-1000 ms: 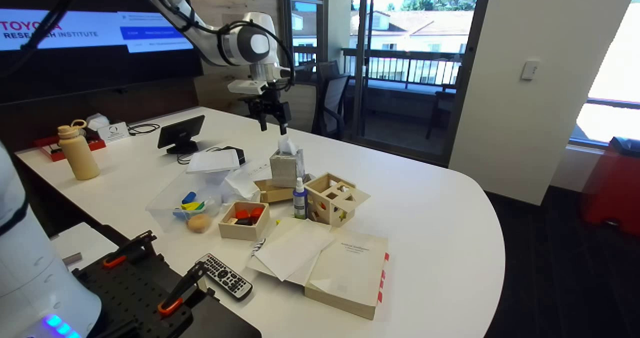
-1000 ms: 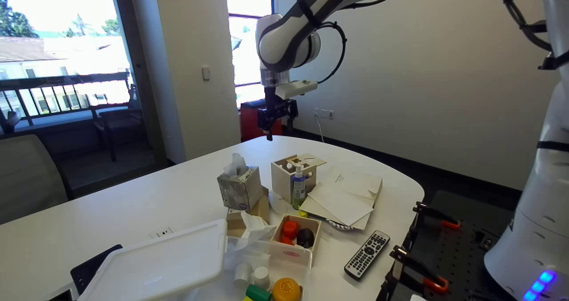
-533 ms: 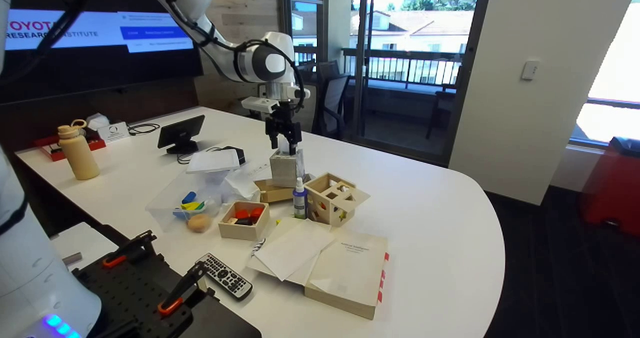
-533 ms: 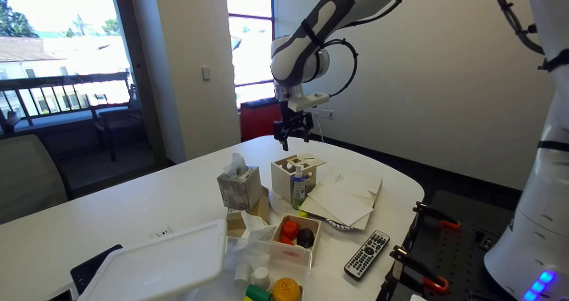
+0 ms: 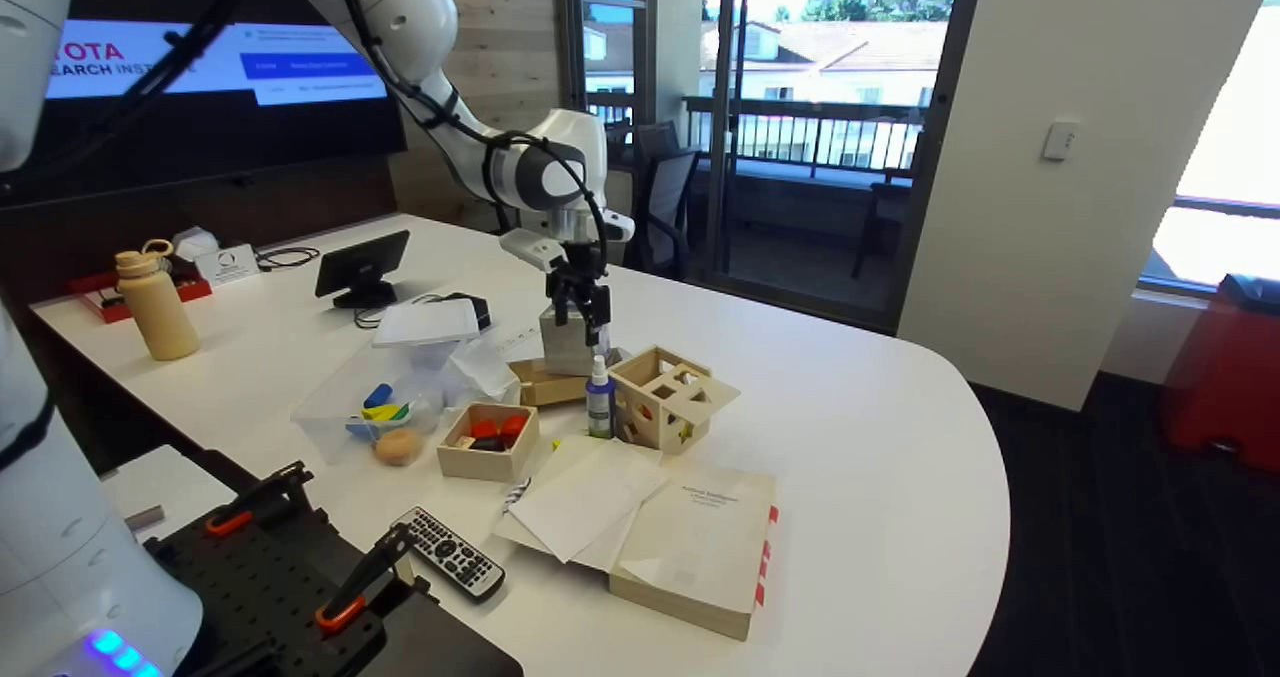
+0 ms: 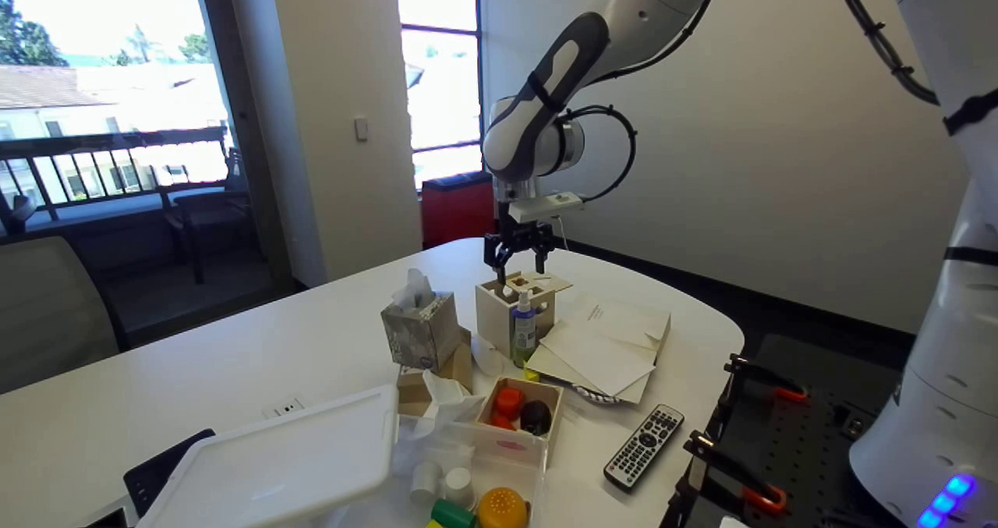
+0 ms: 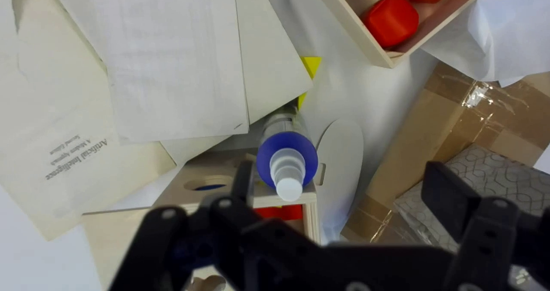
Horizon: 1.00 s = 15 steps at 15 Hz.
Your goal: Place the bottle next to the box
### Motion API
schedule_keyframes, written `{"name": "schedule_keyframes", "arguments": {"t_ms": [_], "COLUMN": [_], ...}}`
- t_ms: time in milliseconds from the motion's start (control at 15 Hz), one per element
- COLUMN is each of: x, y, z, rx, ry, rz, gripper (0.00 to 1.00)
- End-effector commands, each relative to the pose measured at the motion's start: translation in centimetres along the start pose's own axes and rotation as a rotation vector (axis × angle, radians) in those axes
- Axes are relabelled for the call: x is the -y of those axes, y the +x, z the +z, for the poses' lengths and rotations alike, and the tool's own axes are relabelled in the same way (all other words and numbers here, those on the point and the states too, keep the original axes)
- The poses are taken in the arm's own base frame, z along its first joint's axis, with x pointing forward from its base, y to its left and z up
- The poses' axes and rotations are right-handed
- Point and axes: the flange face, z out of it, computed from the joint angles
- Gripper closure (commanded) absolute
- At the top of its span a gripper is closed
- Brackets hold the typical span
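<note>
The bottle is slim, with a blue top part and white cap. It stands upright against the wooden cube with holes (image 5: 650,439) in both exterior views (image 5: 599,409) (image 6: 524,337). In the wrist view the bottle (image 7: 287,162) shows from above, nearer the left finger (image 7: 244,179). The small shallow box (image 5: 475,465) is pale wood with orange-red and dark pieces inside; it also shows in an exterior view (image 6: 546,397) and the wrist view (image 7: 359,35). My gripper (image 5: 577,330) is open and empty, above the bottle and cube (image 6: 521,274); its fingers stand wide apart in the wrist view (image 7: 339,175).
A tissue box (image 6: 425,337) stands on a cardboard box (image 7: 408,140) beside the bottle. A thick book (image 5: 700,537) with loose papers lies in front of the cube. A remote (image 6: 644,446), a clear plastic bin (image 6: 538,465) and its white lid (image 6: 296,458) are nearby.
My gripper has come down and moved to the right in both exterior views, from above the table behind to above the cube and bottle. It stays open. The objects have not moved.
</note>
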Motion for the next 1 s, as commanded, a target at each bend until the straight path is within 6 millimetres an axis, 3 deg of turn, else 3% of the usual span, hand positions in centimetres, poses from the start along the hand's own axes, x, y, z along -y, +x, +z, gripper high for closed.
{"name": "schedule_keyframes", "arguments": {"t_ms": [0,933], "x": [-0.7,-2.4], "y": [0.8,3.2], "z": [1.6,5.6], "rx": [-0.008,-0.001], "ry": [0.022,0.025], "rz": [0.061,0.175], "gripper": [0.0,0.0]}}
